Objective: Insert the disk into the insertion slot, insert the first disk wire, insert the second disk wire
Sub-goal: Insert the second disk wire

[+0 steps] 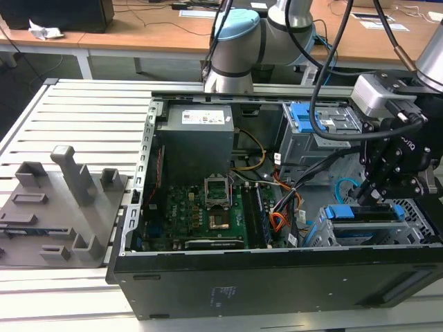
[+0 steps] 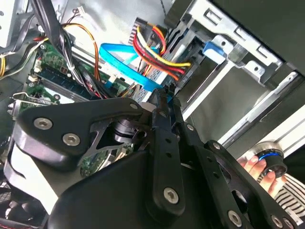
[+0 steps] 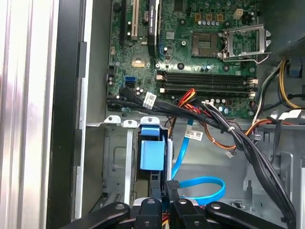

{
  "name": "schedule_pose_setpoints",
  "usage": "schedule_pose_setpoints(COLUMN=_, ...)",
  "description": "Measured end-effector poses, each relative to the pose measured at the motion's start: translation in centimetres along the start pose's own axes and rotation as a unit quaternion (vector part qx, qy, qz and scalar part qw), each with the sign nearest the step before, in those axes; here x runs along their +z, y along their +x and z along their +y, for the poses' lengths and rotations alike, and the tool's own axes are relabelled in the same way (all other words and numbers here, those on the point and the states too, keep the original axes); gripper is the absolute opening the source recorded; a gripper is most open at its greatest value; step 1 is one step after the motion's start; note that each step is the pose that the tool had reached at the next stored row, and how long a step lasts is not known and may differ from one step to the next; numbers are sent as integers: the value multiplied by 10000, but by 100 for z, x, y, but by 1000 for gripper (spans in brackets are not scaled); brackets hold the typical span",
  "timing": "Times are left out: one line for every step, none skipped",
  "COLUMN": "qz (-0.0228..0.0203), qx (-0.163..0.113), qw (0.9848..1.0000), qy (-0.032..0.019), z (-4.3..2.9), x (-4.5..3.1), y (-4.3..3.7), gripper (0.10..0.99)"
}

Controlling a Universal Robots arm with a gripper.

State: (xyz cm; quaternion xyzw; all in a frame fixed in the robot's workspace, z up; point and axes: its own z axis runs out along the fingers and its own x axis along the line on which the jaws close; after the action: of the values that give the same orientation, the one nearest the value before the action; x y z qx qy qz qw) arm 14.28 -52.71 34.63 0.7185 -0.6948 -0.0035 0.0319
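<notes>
The silver hard drive in its bright blue carrier (image 1: 365,214) already sits inside the perforated metal drive cage (image 1: 422,232). Just above that cage, the black gripper (image 3: 165,190) has its fingers pressed together on the slim light-blue cable (image 3: 200,183); whether the red-orange-black wire bundle (image 2: 157,50) is plugged in cannot be told.

1. Exterior view: set high and well back, looking down at a slant into the open computer case (image 1: 277,207); motherboard (image 1: 208,211) near centre, gripper (image 1: 377,190) at about 3 o'clock.
2. First wrist view: very near, aimed along the gripper (image 3: 164,198) into the case, motherboard (image 3: 190,52) at 12 o'clock.
3. Second wrist view: closer still, tilted, looking past the gripper (image 2: 164,102).
4. Shared by all three: motherboard and light-blue cable (image 3: 202,188).
</notes>
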Motion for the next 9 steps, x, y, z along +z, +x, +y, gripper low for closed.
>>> schedule_pose_setpoints(qz=-1, qx=17, qw=10000, qy=-1, z=0, x=4, y=10, gripper=161)
schedule_pose_setpoints(qz=-3, qx=60, qw=10000, qy=-2, z=0, x=15, y=25, gripper=161)
schedule_pose_setpoints(qz=-4, qx=72, qw=10000, qy=-3, z=0, x=20, y=27, gripper=161)
schedule_pose_setpoints(qz=-3, qx=77, qw=10000, qy=-3, z=0, x=21, y=27, gripper=161)
schedule_pose_setpoints(qz=-10, qx=80, qw=10000, qy=-3, z=-3, x=26, y=28, gripper=161)
schedule_pose_setpoints(qz=-10, qx=79, qw=10000, qy=-3, z=-11, x=31, y=28, gripper=161)
schedule_pose_setpoints(qz=-11, qx=80, qw=10000, qy=-3, z=-14, x=34, y=27, gripper=161)
schedule_pose_setpoints(qz=-12, qx=80, qw=10000, qy=-3, z=-15, x=39, y=27, gripper=161)
schedule_pose_setpoints(qz=-12, qx=80, qw=10000, qy=-3, z=-17, x=49, y=27, gripper=161)
